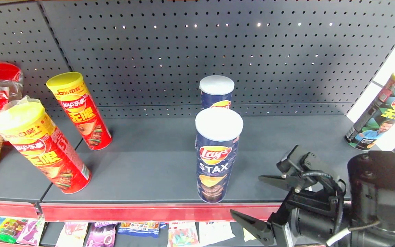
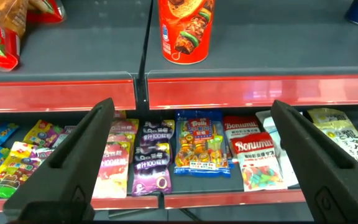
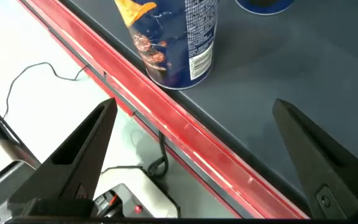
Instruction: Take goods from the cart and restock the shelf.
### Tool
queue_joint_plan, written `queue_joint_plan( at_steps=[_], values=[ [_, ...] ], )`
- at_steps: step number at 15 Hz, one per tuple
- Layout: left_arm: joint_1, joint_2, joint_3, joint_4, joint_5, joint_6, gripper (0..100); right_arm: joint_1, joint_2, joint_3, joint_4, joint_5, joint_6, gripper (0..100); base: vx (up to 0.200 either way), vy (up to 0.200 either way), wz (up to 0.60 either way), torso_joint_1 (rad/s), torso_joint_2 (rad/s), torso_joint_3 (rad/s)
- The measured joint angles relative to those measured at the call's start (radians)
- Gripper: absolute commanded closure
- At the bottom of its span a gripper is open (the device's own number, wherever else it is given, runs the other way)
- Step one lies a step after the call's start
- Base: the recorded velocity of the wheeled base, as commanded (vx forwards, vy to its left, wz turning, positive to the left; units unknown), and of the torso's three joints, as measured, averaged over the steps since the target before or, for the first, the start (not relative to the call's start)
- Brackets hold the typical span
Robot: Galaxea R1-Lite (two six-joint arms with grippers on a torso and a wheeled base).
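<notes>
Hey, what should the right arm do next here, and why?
Probably pull the right gripper back from the shelf to fetch more goods: its jaws are open and empty, and the front blue can already stands upright beside it, apart from the fingers.

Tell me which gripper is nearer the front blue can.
Right. The right gripper, jaws open, sits beside the front blue can at the shelf edge; the left gripper hangs below the front red can, farther left.

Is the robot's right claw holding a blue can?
No, the right gripper is open and empty, with the front blue can standing apart on the shelf.
</notes>
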Motion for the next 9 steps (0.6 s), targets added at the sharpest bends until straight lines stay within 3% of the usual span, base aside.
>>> queue_joint_plan(
  at_steps=[9],
  values=[
    [0.0, 0.0, 0.0, 0.0, 0.0, 0.0, 0, -0.02, 0.117, -0.063, -0.039, -0.01, 0.0, 0, 0.0, 0.0, 0.0, 0.0, 0.0, 0.0]
  ],
)
